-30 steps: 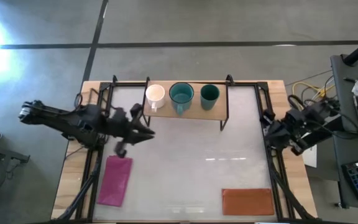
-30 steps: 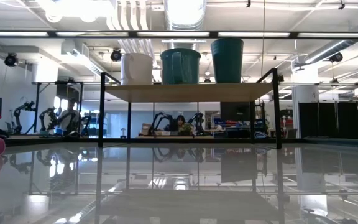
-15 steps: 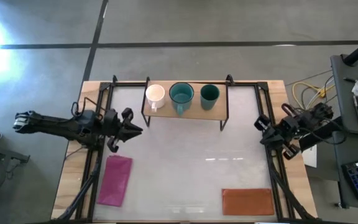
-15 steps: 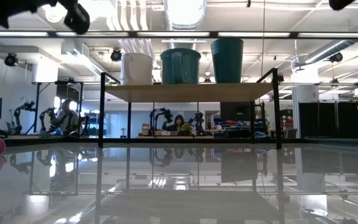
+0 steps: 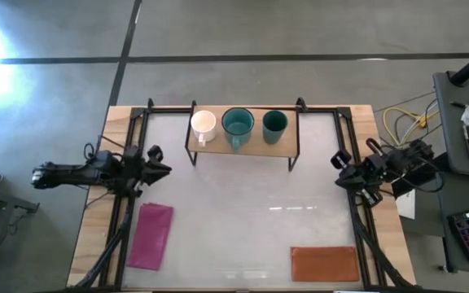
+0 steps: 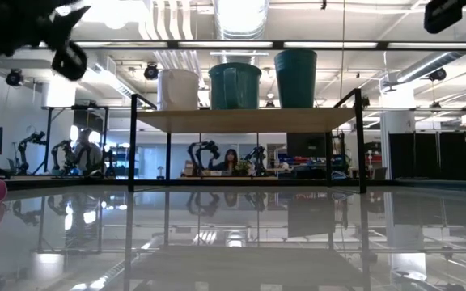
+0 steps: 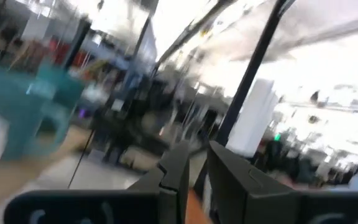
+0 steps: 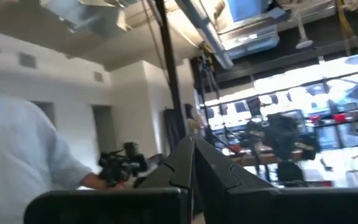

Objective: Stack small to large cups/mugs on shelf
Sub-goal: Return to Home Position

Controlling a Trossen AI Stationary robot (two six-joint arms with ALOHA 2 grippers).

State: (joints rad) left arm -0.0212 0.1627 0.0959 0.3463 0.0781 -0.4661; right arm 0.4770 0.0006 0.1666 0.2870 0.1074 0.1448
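Observation:
The light-wood shelf stands on thin black legs at the table's far middle. On its board stand, each on its base, a white mug, a teal mug with a handle and a dark green cup, left to right. The low view shows the same row: the white mug, the teal mug and the green cup. My left gripper hangs near the table's left edge, left of the shelf, with a narrow gap between its fingers and nothing in it. The teal mug shows blurred in the left wrist view. My right gripper is shut and empty at the table's right edge.
A pink cloth lies near the front left and a brown-orange mat at the front right. Black frame rails run along both table sides. A person stands in the room beyond the table.
My left gripper has drawn back from beside the shelf toward the table's left edge. My right gripper has shifted a little inward from the right edge. The three cups have stayed in place on the shelf.

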